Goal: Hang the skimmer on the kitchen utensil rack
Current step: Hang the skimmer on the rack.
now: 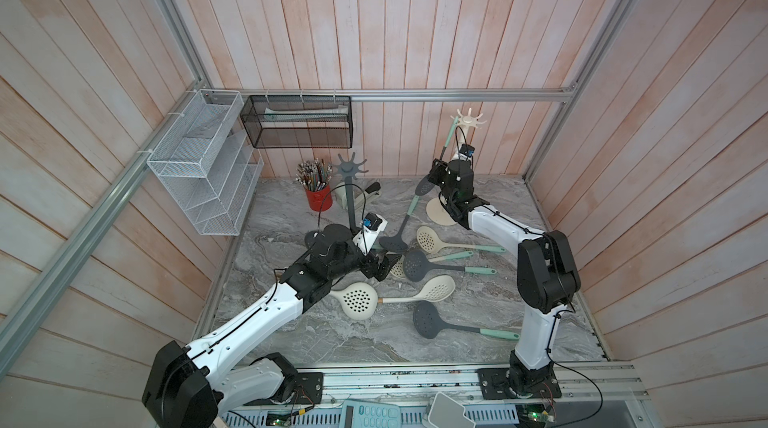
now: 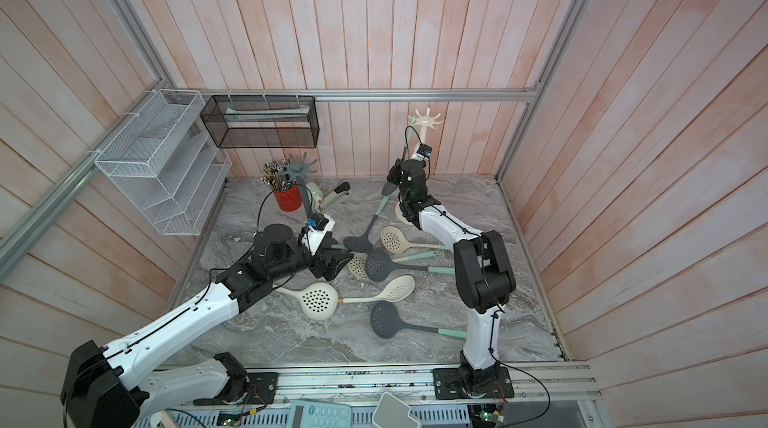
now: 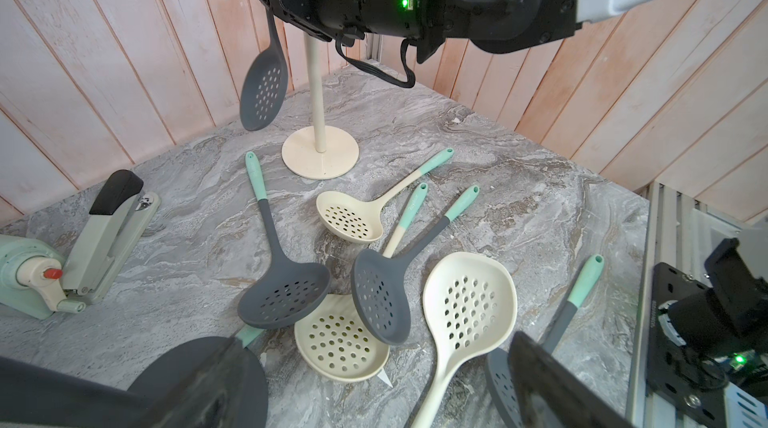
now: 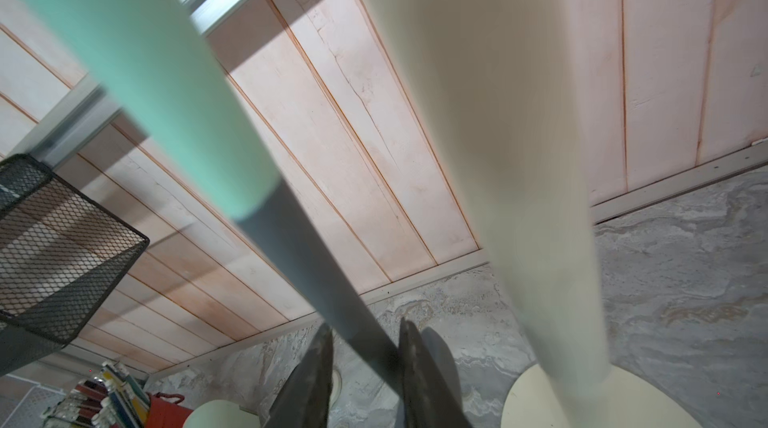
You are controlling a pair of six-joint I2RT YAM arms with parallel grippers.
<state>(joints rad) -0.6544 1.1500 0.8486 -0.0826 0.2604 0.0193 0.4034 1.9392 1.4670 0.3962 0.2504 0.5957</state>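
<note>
Right pincer (image 4: 365, 334) stands with jaws slightly apart, straddling the dark skimmer (image 4: 291, 247) at its grey shaft without clamping. The skimmer hangs from the cream rack (image 1: 469, 119) beside the pole, long axis near upright, mint handle up, head down. Left pincer (image 1: 384, 266), spread wide, hovers over loose skimmers (image 1: 428, 237) on the marble surface (image 1: 332, 343).

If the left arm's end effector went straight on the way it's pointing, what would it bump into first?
Probably the cream perforated skimmer bowl lying right ahead of the open left end effector, partly under a dark grey perforated skimmer. Depth is unclear, so the grey one might come first.
</note>
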